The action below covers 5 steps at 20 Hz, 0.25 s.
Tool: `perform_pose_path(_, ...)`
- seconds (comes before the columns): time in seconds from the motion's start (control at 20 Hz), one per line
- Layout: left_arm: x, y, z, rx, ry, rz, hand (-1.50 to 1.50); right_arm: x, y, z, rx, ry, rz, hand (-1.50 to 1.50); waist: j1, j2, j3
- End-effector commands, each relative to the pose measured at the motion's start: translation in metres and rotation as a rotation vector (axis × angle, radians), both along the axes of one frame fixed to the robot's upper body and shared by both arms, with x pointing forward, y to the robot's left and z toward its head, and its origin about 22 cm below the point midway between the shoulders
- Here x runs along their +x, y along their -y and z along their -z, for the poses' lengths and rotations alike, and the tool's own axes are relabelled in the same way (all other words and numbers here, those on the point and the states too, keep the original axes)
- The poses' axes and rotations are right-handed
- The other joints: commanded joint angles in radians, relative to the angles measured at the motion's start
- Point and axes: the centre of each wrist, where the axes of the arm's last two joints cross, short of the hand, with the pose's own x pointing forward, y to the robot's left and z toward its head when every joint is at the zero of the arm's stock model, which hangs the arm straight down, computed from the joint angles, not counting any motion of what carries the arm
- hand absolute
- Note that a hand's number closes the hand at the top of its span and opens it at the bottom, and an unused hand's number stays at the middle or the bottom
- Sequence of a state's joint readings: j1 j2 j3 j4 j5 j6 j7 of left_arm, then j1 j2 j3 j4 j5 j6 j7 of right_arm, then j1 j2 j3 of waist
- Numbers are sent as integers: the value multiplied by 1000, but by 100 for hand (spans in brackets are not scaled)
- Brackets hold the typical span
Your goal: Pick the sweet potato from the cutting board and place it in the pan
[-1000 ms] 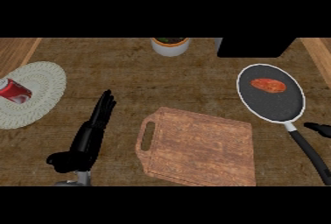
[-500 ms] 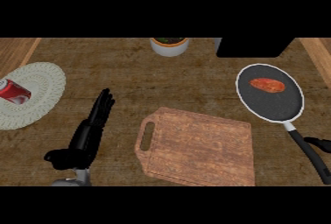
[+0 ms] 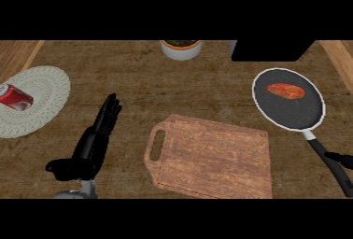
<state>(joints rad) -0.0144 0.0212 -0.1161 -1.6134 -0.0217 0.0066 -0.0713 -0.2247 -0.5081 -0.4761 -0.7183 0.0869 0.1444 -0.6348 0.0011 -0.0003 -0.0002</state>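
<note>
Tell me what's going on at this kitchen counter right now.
The orange sweet potato already lies in the black frying pan at the right, and the wooden cutting board holds nothing. The robot's left hand rests open on the counter left of the board. Only a bit of the right hand shows at the right edge, beside the pan's handle. A red can lies on a round white mat.

Kitchen: wooden counter (image 3: 207, 84), pan (image 3: 288, 100), cutting board (image 3: 214, 156).
</note>
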Motion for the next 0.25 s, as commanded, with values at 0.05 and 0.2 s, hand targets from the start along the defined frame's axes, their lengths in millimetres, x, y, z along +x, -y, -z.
perform_pose_path(0.05,-7,-2,6,0,-13,4,0,2,-3,-4,-57,17,12,-150,1,0,0)
perform_pose_path(0.2,-9,10,12,6,1,1,0,-2,8,-5,-108,29,43,-150,2,1,0)
